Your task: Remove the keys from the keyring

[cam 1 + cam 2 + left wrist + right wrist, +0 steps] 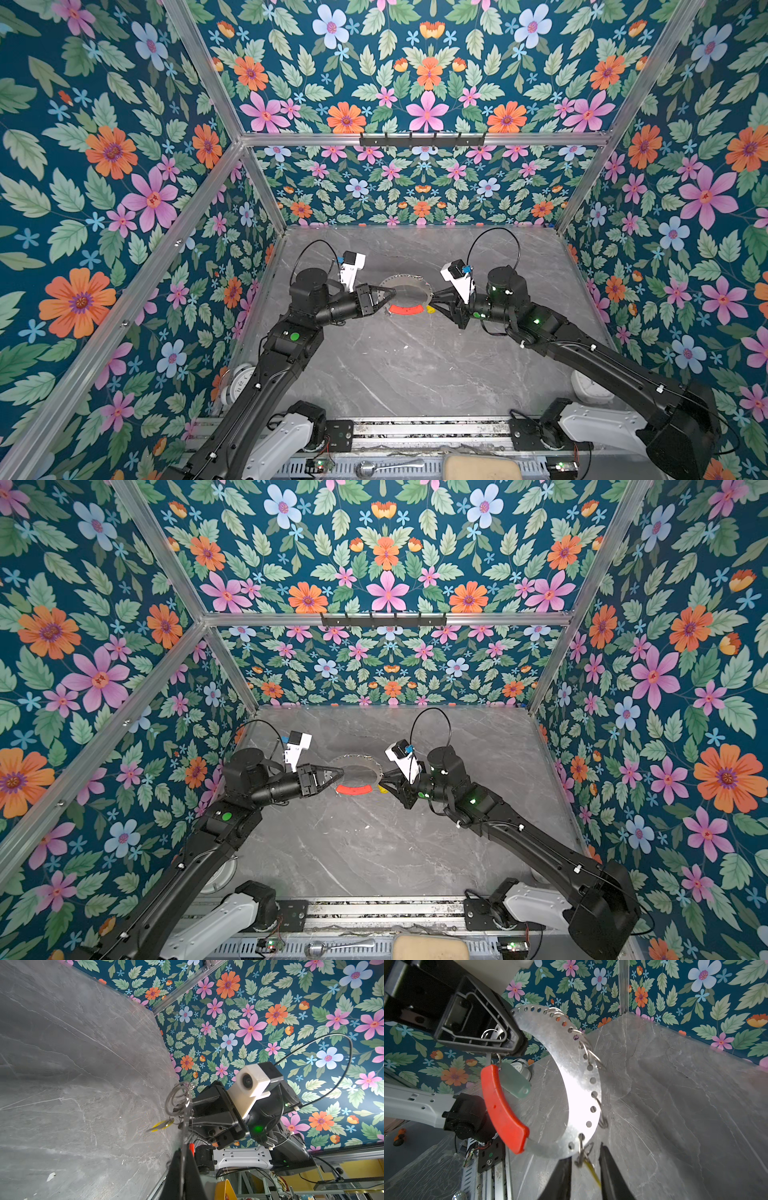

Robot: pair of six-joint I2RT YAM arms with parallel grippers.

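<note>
In both top views we see the keyring held off the grey table, lying between the two claws. The left gripper pinches its left rim, and the right gripper sits at its right rim, just beside the yellow tag. In the left wrist view the hoop runs edge-on out of the left gripper's closed fingers. The yellow tag hangs near a cluster of split rings. In the right wrist view the left gripper clamps the perforated band, and the mint tag hangs beside the red sleeve. The right gripper stands slightly parted, with the yellow tag and its small ring between the jaws, unpinched.
</note>
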